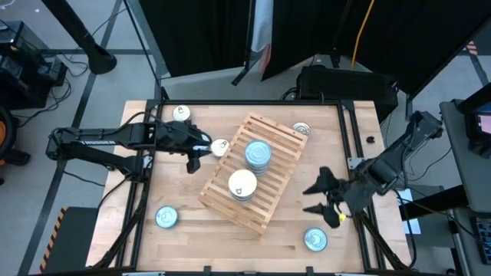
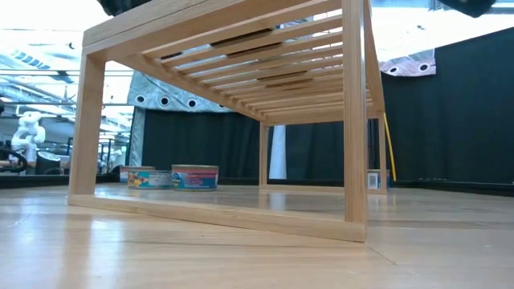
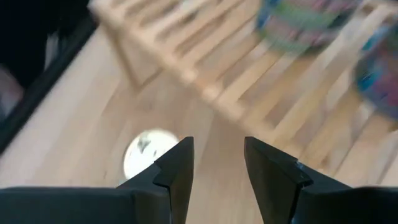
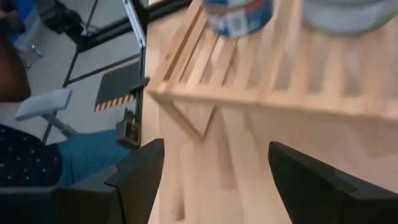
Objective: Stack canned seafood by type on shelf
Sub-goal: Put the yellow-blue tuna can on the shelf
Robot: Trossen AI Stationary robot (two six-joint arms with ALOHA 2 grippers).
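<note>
**Two stacks on rack, loose tins around**

Near edge: blue-topped tin (image 1: 166,218) at left, blue-topped tin (image 1: 315,240) at right, both on tabletop (image 1: 184,245). Right gripper (image 1: 322,197) beside shelf (image 1: 282,170), released wide, empty. On shelf: white-topped stack (image 1: 242,185), blue-topped stack (image 1: 258,156). Left gripper (image 1: 201,156) parted, empty, just beside white-topped tin (image 1: 220,147). Farther back: pull-tab tin (image 1: 301,130) and another white-topped tin (image 1: 181,114).

High view looks straight down; low view sits at worktop (image 1: 192,230) level under the shelf (image 1: 272,165); both wrist views face that shelf closely
</note>
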